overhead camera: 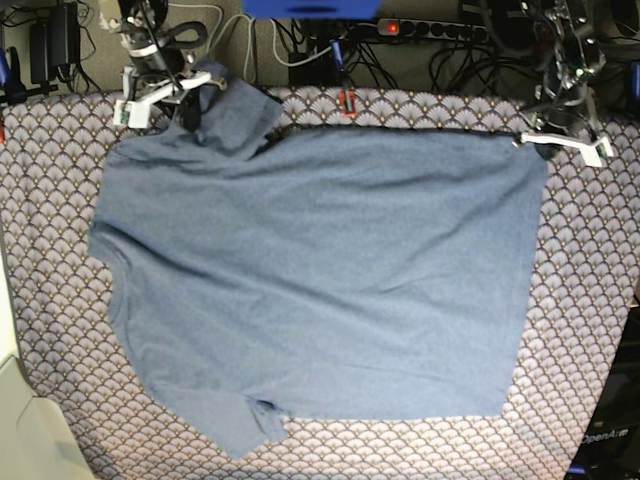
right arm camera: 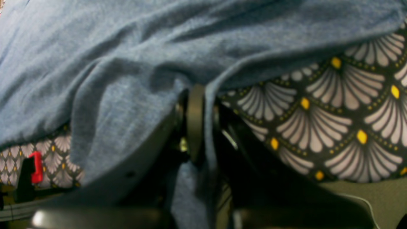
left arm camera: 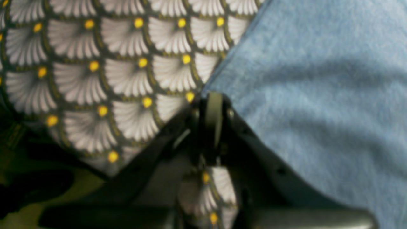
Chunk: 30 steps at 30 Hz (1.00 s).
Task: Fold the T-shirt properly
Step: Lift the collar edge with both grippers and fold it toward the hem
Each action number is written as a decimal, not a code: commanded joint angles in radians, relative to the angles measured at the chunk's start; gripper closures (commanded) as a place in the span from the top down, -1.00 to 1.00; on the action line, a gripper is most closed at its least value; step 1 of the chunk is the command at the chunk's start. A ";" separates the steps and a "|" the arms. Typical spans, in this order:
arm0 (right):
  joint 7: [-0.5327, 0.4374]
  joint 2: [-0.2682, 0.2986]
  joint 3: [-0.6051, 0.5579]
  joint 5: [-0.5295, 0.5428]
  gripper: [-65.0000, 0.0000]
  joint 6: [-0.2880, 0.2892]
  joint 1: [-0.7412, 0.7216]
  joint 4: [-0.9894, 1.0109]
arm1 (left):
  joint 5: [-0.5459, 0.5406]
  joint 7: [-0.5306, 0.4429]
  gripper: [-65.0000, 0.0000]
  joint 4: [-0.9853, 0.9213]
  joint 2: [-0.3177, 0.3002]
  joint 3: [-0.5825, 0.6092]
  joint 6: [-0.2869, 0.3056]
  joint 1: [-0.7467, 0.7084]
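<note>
The slate-blue T-shirt (overhead camera: 320, 270) lies spread flat on the scallop-patterned table covering (overhead camera: 60, 380), plain side up; no lettering shows. My left gripper (overhead camera: 535, 143) is at the shirt's far right corner. In the left wrist view the gripper (left arm camera: 213, 101) is shut on the corner of the T-shirt (left arm camera: 318, 95). My right gripper (overhead camera: 200, 85) is at the far left, holding the sleeve raised and folded over. In the right wrist view the gripper (right arm camera: 200, 95) is shut on the T-shirt (right arm camera: 127, 47), and fabric hangs between the fingers.
Cables and a power strip (overhead camera: 430, 30) run along the table's back edge. A small red item (overhead camera: 347, 100) lies near the shirt's far edge. A red clip (right arm camera: 35, 167) shows in the right wrist view. A pale object (overhead camera: 25, 430) stands at the front left corner.
</note>
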<state>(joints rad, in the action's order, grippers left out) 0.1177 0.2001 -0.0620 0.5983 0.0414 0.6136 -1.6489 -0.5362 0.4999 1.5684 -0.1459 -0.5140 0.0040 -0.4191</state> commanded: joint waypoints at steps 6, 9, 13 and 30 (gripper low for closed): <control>0.040 0.063 0.004 -0.011 -1.00 -0.034 0.007 -0.110 | 0.003 0.000 -0.98 0.158 0.021 -0.001 0.008 -0.014; 0.040 0.095 0.004 -0.011 -1.00 -0.034 0.002 -0.156 | 0.003 0.000 -0.98 0.178 0.019 -0.001 0.006 -0.004; 0.040 0.128 0.004 -0.011 -1.00 -0.034 -0.053 -0.173 | 0.006 0.000 -0.98 0.171 0.013 -0.001 0.000 0.055; 0.268 0.215 0.003 -0.016 -1.00 -0.034 -0.495 -0.030 | 0.008 0.000 -0.98 -0.033 -0.028 0.001 0.003 0.401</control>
<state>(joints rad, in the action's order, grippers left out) 0.4107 0.3965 -0.0677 0.5854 0.0101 0.1341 -1.6642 -0.5255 0.5228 1.5181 -0.1589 -0.5106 0.0044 -0.0380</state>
